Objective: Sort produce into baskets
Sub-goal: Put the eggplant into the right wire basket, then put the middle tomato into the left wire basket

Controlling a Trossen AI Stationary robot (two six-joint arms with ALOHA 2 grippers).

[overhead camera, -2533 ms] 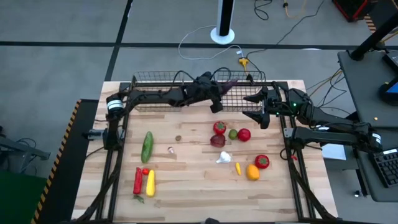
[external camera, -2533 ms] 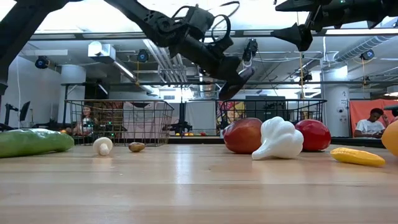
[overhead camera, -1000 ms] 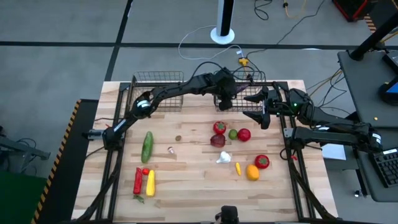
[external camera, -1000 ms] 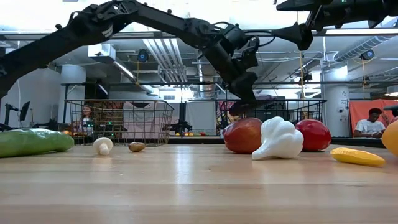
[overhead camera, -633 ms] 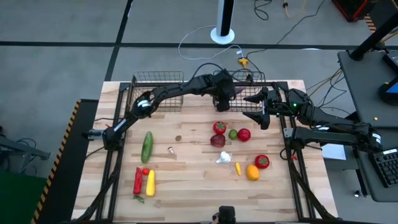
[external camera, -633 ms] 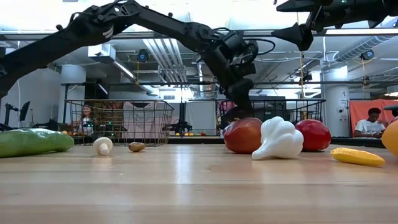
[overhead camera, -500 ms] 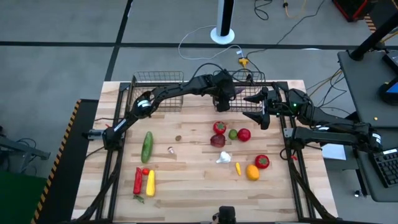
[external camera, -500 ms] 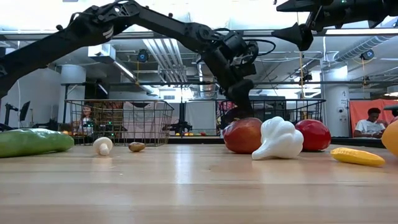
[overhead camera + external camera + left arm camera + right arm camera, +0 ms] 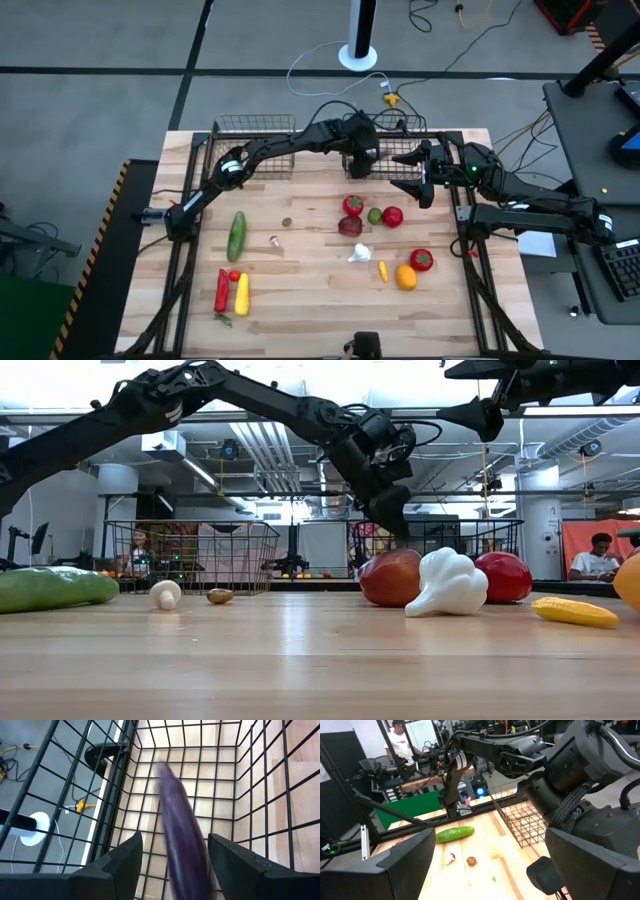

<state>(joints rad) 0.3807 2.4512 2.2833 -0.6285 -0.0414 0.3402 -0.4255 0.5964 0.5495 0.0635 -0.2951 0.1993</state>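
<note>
My left gripper (image 9: 357,165) reaches over the right wire basket (image 9: 400,150), fingers apart. In the left wrist view (image 9: 175,842) a long purple eggplant (image 9: 181,830) shows blurred between and beyond the fingers, over the basket's floor (image 9: 220,785). My right gripper (image 9: 418,180) hangs open and empty by the basket's right end. The left basket (image 9: 250,145) stands at the far edge. The other produce lies on the table: cucumber (image 9: 237,235), tomato (image 9: 353,205), lime (image 9: 374,215), white garlic (image 9: 360,253), orange (image 9: 406,277). My left gripper's fingers stand on either side of the eggplant's near part (image 9: 192,870), coming from above into the basket and lying along it. The eggplant is blurred, and I cannot tell whether a finger touches it.
A red chili (image 9: 221,290) and a yellow squash (image 9: 241,293) lie near left; a mushroom (image 9: 275,241) lies at mid-table. Red round pieces (image 9: 392,215) (image 9: 421,260) and a yellow corn (image 9: 383,270) lie right of centre. People show in the room behind (image 9: 598,555).
My left gripper has gone down into the right basket with the eggplant. The eggplant is now blurred between the parted fingers.
</note>
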